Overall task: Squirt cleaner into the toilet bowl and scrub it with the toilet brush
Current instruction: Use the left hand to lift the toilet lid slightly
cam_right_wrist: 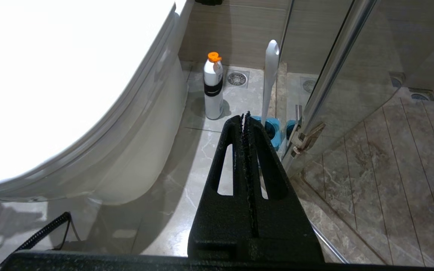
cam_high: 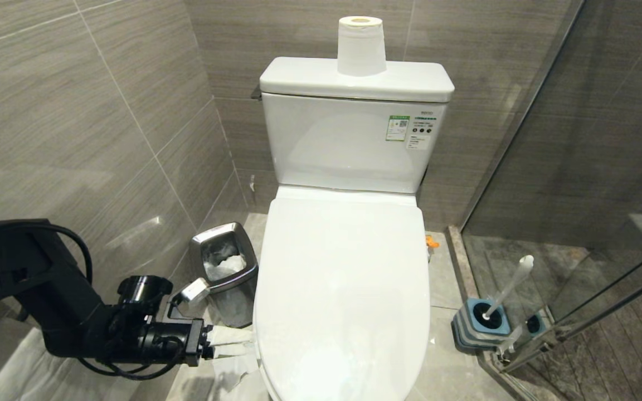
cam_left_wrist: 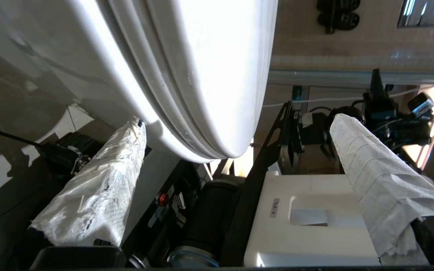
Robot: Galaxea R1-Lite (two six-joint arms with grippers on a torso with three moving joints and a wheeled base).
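Two arms belong to us, but only one works now. On the left, our left gripper point(cam_high: 232, 342) sits low beside the toilet point(cam_high: 343, 289), level with the front edge of the closed lid point(cam_high: 343, 312). Its paper-wrapped fingers point(cam_left_wrist: 96, 195) stand wide apart and hold nothing; in the left wrist view the edge of the lid and seat lies between them, one finger just under the rim. We judge this is the approach to lift the lid, because the bowl is covered and no cleaner can go in before it opens. The wrapping probably keeps the fingers clean.

Behind the gripper, a steel bin point(cam_high: 223, 267) with crumpled paper inside stands against the wall, close to the toilet. A paper roll point(cam_high: 360, 45) stands on the tank point(cam_high: 349, 139).

On the right of the toilet, the cleaner bottle point(cam_right_wrist: 213, 88), white with an orange cap, stands on the floor near the wall; in the head view only its cap shows. Further right, the brush point(cam_high: 513, 284) leans in its blue holder point(cam_high: 480, 323), beside the glass shower door point(cam_high: 577, 167), so both tools wait within reach of our right side. Our right gripper point(cam_right_wrist: 245, 116) is parked above the floor there, its fingers pressed together and empty.

The floor point(cam_high: 443, 273) is glossy grey stone tile; the walls are grey tile too, and the room is narrow.
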